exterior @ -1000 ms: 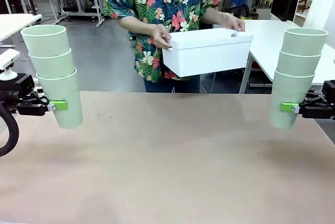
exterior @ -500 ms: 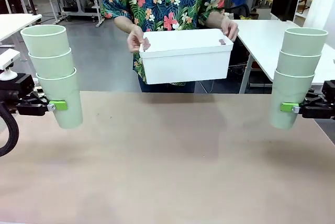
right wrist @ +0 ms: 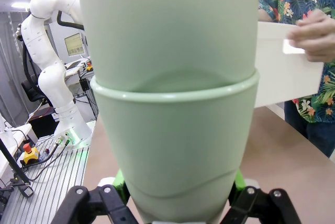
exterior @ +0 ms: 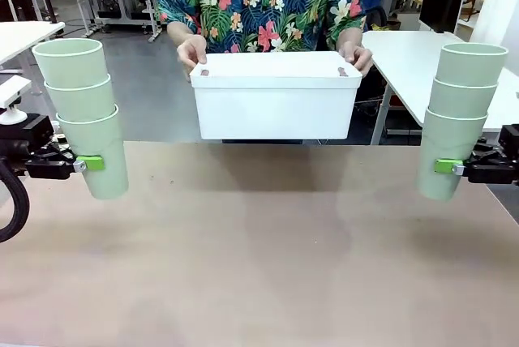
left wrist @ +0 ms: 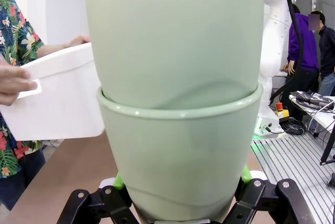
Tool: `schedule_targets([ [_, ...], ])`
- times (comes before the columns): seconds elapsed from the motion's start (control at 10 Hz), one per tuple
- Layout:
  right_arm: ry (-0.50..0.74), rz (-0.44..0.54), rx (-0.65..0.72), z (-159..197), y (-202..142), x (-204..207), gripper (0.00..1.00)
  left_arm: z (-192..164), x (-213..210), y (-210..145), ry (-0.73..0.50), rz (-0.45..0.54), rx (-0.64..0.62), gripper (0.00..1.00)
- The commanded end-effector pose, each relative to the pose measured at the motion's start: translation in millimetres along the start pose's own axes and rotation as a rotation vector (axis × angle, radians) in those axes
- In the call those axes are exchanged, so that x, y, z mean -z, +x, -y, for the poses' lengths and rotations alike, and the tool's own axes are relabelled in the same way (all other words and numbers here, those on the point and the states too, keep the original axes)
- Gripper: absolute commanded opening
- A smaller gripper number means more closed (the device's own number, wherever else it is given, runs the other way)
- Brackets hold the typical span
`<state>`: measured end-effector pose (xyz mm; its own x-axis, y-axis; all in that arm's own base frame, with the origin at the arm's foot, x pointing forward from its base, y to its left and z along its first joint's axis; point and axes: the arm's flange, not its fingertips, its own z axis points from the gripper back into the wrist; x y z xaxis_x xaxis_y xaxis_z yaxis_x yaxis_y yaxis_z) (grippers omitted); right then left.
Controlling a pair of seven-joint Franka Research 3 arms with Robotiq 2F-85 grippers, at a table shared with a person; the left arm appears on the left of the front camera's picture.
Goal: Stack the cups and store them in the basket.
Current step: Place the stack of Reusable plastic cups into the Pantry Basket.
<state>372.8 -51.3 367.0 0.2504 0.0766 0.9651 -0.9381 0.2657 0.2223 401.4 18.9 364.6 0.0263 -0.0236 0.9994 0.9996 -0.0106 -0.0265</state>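
Two upright stacks of pale green cups hang above the table. At the left edge, my left gripper point(exterior: 91, 164) is shut on the bottom cup of one stack of cups point(exterior: 81, 112). At the right edge, my right gripper point(exterior: 444, 167) is shut on the bottom cup of the other stack point(exterior: 458, 116). Both wrist views look straight at the held cups point(left wrist: 178, 130) point(right wrist: 172, 130). A person holds the white basket point(exterior: 276, 97) by its two ends above the far edge of the table, in the middle. The basket's side also shows in the wrist views point(left wrist: 63, 103) point(right wrist: 285, 72).
The brown table point(exterior: 259, 250) lies bare between the two stacks. The person's hands point(exterior: 192, 51) grip the basket's rim. White tables stand behind at the left and right.
The person has carried the basket from the right toward the middle and lowered it to the table's far edge. Both grippers and their stacks have stayed still.
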Motion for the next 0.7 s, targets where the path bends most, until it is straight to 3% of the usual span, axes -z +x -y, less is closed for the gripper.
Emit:
schedule_targets([
  [0.0,0.001,0.005,-0.006,-0.4,3.3,0.3,0.85,0.6,-0.5,3.9,0.001,0.007,0.007,0.86],
  [0.6,0.001,0.005,-0.006,-0.4,3.3,0.3,0.85,0.6,-0.5,3.9,0.001,0.007,0.007,0.86],
])
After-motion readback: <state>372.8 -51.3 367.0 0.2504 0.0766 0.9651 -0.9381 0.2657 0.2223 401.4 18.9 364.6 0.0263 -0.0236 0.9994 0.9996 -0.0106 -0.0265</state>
